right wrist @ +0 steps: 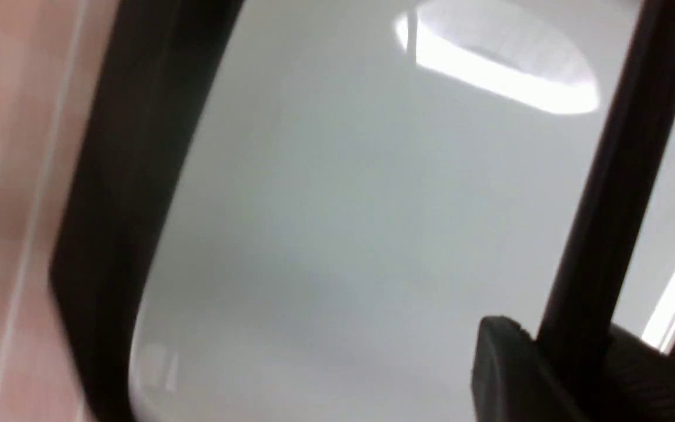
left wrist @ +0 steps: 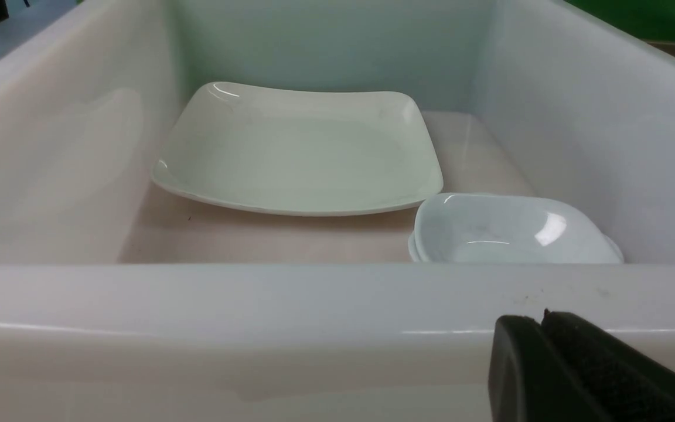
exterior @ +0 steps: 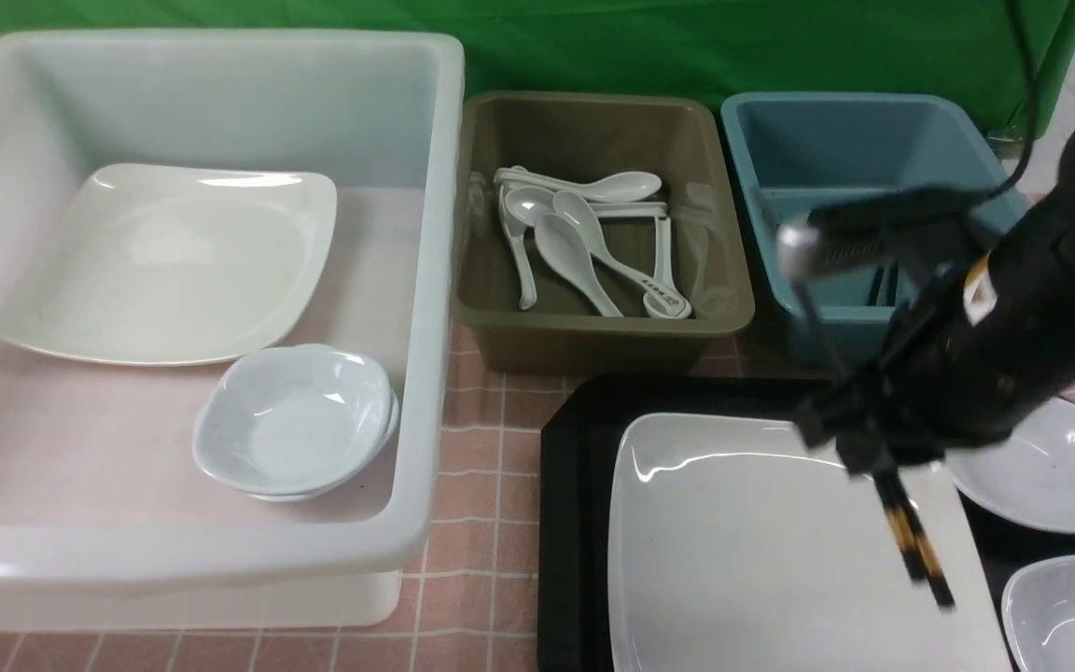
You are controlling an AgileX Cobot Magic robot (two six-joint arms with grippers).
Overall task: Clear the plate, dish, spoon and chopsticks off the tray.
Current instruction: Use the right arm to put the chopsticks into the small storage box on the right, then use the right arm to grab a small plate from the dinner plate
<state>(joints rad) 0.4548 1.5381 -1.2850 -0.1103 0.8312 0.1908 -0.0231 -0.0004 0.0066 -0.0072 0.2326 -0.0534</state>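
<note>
- Two chopsticks (exterior: 911,537) are clamped near their middle by the right gripper (exterior: 859,448). They hang tilted, tips down, over the plate (exterior: 761,560). They appear to be clear of it.
- The sticks are held side by side as one bundle. From this the step in hand is judged to be the carry, with the pair kept high so that the plate is not struck or dragged.
- One stick (right wrist: 607,205) is seen pinched between the pads (right wrist: 507,363) in the right wrist view, which is blurred.
- The plate is laid on the tray (exterior: 575,523) and covers most of the part in view. Two dishes (exterior: 1041,467) are set at the tray's right side. The spoon is not found on the visible part of the tray.
- The blue tub (exterior: 836,131), behind the tray, is judged to be the destination, since dark sticks (exterior: 883,285) appear to lie inside it. Its near wall has to be cleared by the hanging tips. Part of the tub is hidden by the right arm.
- The olive tub (exterior: 593,117), just beside the blue one, holds several spoons (exterior: 575,243).
- The white tub (exterior: 425,280), on the left, holds a second plate (exterior: 174,266) and stacked bowls (exterior: 295,420).
- The left gripper (left wrist: 542,328) is parked just outside the white tub's near wall, jaws pressed together on nothing.
</note>
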